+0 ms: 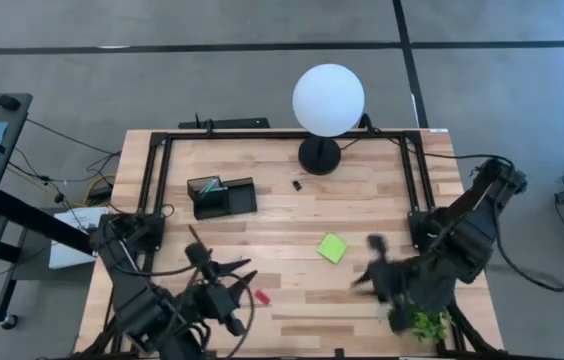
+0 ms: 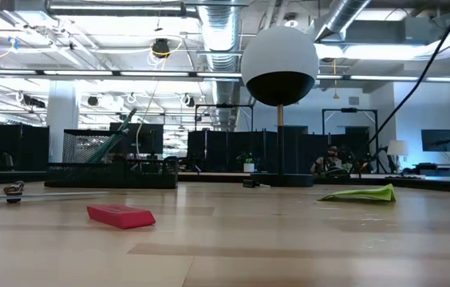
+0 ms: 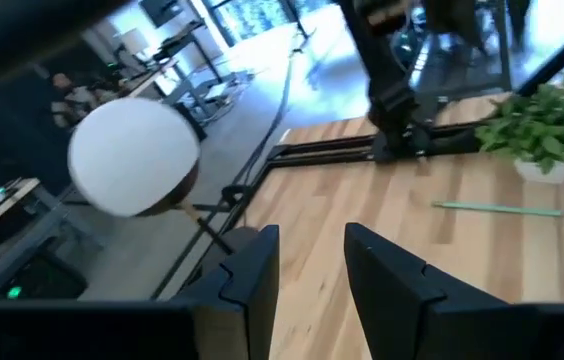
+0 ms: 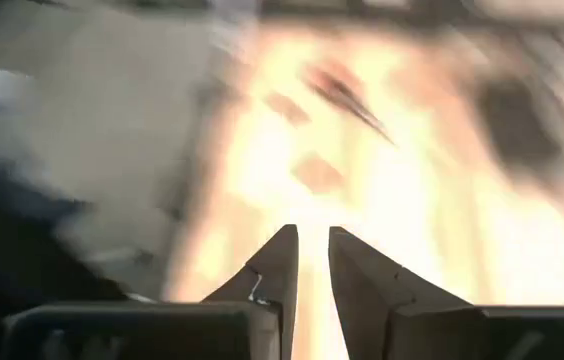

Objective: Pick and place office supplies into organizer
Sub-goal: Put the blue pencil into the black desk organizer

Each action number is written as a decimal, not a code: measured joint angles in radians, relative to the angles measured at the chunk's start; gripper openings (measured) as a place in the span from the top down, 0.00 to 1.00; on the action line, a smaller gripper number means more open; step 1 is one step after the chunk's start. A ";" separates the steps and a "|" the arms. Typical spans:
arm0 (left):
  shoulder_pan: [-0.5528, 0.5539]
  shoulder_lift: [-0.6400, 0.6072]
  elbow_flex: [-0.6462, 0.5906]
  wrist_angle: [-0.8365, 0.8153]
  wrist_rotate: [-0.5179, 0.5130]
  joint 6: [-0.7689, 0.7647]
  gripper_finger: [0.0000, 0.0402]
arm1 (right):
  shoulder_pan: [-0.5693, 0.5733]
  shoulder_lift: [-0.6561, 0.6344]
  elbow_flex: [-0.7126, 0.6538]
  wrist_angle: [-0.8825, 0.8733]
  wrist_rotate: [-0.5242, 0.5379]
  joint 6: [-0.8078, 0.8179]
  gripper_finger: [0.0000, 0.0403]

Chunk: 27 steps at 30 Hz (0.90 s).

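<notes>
Lime-green sticky-note pad (image 1: 332, 247): lies flat on the table (image 1: 282, 215), mid-right, well apart from the organizer; just left of and beyond the right gripper (image 1: 371, 268), which hangs near the table's right front beside the small plant (image 1: 426, 324). Right fingers (image 4: 274, 270): a narrow gap between the tips, nothing held. Of the two arms the right is plainly the nearer to the pad, so a pick here would likely fall to it, reaching leftward and away from the front edge; the pad sits turned as a diamond, its edges diagonal to the table's sides, so the wrist may need turning to meet them. Red piece (image 1: 260, 296): flat on the table near the front, just right of the left gripper (image 1: 230, 290); long axis roughly left to right. Left fingers (image 3: 255, 280): apart, empty, pointed across the table toward the right. Organizer (image 1: 224, 196): black, rear left; its left compartment holds a teal pen standing at a slant, other contents too small to tell. Small black item (image 1: 298, 185): near the globe lamp (image 1: 328, 100), rear centre. Thin green pen (image 3: 497, 208): on the table by the plant.
</notes>
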 joint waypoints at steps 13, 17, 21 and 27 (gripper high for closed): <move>-0.050 0.040 -0.030 0.007 -0.074 -0.065 0.72 | -0.060 0.132 -0.225 -0.568 -0.137 0.931 0.86; -0.053 0.040 -0.029 0.007 -0.053 -0.074 0.72 | -0.123 0.218 -0.304 -0.584 -0.341 0.959 0.86; -0.058 0.040 -0.029 0.007 -0.027 -0.074 0.72 | -0.157 0.294 -0.323 -0.569 -0.408 0.950 0.87; -0.063 0.041 -0.029 0.007 -0.022 -0.070 0.72 | -0.194 0.411 -0.323 -0.530 -0.540 0.989 0.92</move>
